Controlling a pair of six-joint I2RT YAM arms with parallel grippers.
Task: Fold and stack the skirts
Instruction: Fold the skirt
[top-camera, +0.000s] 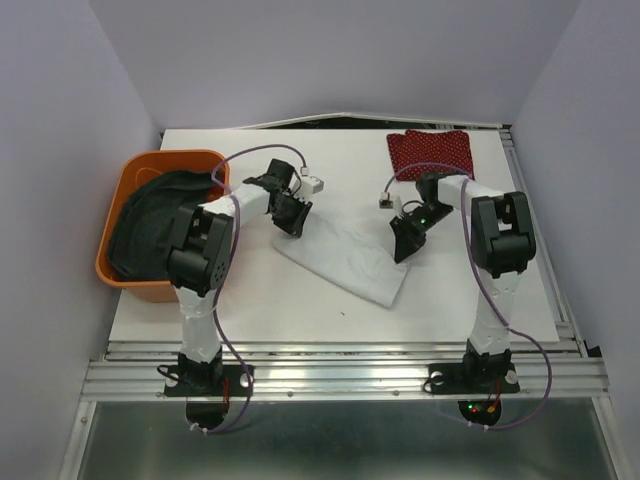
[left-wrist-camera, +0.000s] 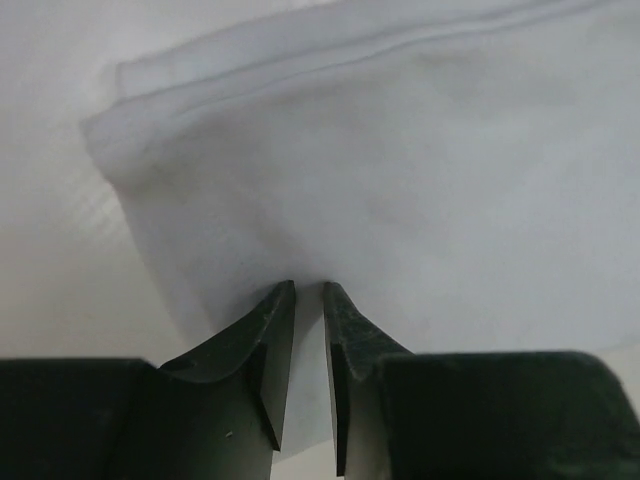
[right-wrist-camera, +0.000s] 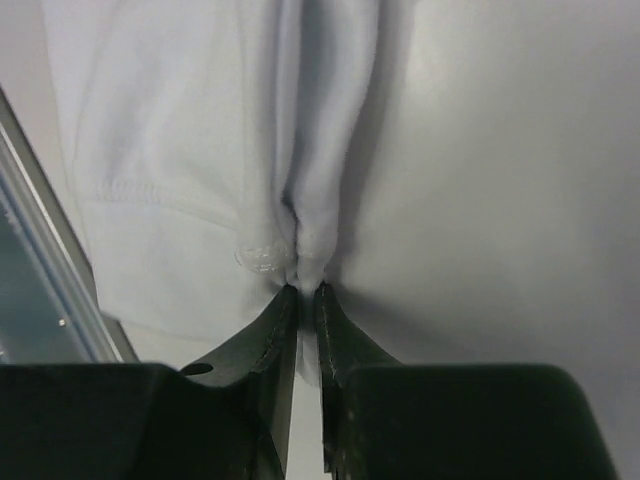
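White skirt spans the table between both claws, right claw clamped on its cloth at the fingertips, left claw still partly open; advise lifting both level and together once both grip, keeping the fold square.

**Top external view:** the whole desk is looked down on from above and behind the arm bases, which are set at the lower edge. The view is directed forward and down, from well away.

**Left wrist view:** taken from just behind the left tool, along its fingers, very near the white skirt.

**Right wrist view:** set likewise behind the right tool, equally near.

The white skirt is shared by all three views.
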